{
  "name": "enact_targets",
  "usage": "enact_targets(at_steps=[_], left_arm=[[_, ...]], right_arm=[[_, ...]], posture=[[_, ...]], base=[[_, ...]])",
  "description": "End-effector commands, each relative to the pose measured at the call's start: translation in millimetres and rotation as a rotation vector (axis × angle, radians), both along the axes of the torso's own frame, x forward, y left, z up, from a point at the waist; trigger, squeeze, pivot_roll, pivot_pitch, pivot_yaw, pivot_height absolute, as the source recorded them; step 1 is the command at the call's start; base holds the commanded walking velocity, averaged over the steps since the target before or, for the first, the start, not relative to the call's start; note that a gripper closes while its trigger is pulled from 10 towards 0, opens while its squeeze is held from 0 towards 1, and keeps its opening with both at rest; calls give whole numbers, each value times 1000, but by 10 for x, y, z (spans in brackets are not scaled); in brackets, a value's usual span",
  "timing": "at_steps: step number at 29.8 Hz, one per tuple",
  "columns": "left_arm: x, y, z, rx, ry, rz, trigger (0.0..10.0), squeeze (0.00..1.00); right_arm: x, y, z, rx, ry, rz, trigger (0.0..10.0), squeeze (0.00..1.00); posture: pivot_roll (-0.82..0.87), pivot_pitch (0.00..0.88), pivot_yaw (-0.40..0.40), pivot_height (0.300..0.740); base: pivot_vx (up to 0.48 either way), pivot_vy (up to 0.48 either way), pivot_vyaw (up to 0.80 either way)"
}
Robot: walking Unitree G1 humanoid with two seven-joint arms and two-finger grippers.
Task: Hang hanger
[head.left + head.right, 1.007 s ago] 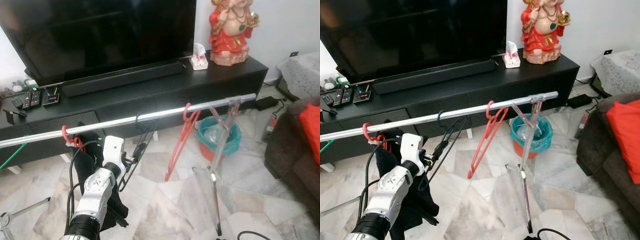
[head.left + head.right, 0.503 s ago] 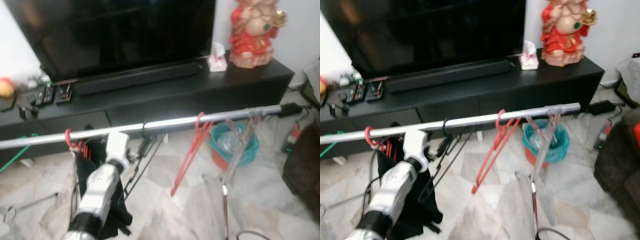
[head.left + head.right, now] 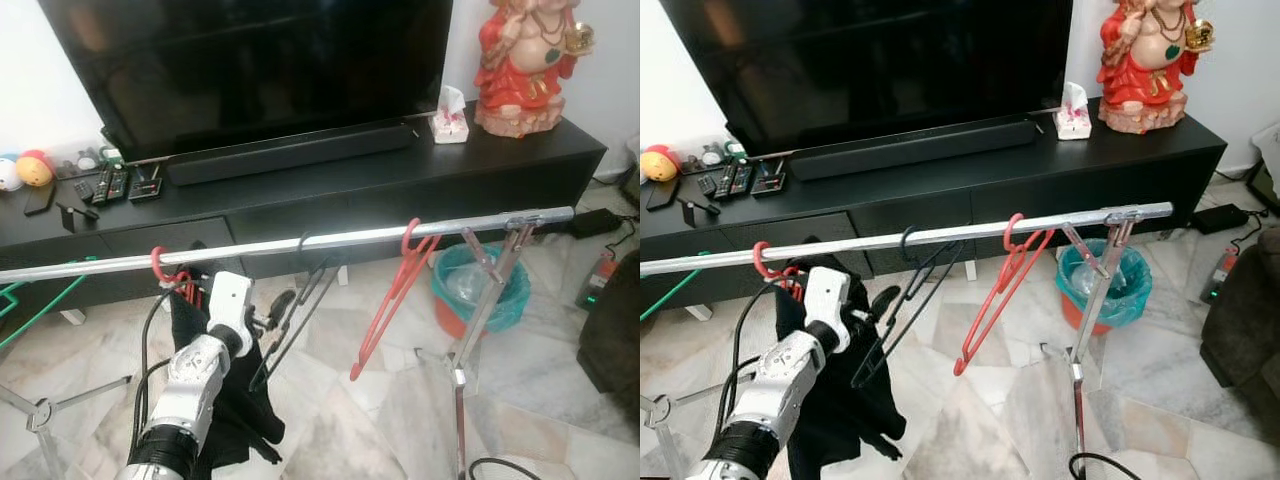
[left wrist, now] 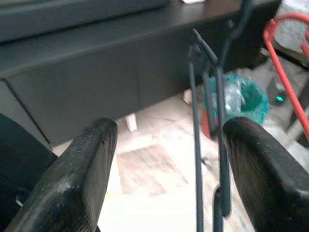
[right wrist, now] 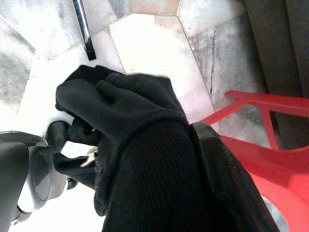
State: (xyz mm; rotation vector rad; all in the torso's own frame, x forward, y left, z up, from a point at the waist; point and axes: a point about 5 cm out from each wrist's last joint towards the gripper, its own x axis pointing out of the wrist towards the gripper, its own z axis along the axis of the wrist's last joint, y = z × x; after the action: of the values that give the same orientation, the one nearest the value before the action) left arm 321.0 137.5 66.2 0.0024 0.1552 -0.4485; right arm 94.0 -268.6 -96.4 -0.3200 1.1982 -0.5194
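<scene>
The left gripper [image 4: 164, 164] is hovering with its fingers spread apart beside the black hanger [image 3: 300, 305] — which is hanging on the silver rail [image 3: 340, 238] — while the right gripper [image 5: 183, 193] is pinching a black garment [image 5: 140, 159].

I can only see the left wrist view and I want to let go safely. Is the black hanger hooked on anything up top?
Observer: Yes, the black hanger's hook sits over a silver rail.
Operator: Is anything else hanging there?
Observer: A bare red hanger hangs farther toward the rail's right end.
Operator: And on the other side?
Observer: Another red hook, with black cloth below it.
</scene>
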Motion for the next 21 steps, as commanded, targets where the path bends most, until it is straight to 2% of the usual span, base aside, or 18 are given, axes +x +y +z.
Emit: enact_targets(at_steps=[1,6,13,21], left_arm=[[55,11,-2,41,21,-32,10000,0],[136,14,40,29,31,-15,10000,0],[250,-40,109,46,30,-44,10000,0],[321,-171,165,23,35,-59,10000,0]], right_arm=[[17,43,-10,10,-4,14,10000,0],[22,56,-13,14,-8,12,10000,0],[24,83,-20,19,-12,10,10000,0],[40,89,-18,23,-19,13,10000,0]], posture=[[-54,0,97,740],[-63,0,102,740],[-64,0,109,740],[-65,0,106,740]], base=[[0,0,0],[0,0,0],[0,0,0],[0,0,0]])
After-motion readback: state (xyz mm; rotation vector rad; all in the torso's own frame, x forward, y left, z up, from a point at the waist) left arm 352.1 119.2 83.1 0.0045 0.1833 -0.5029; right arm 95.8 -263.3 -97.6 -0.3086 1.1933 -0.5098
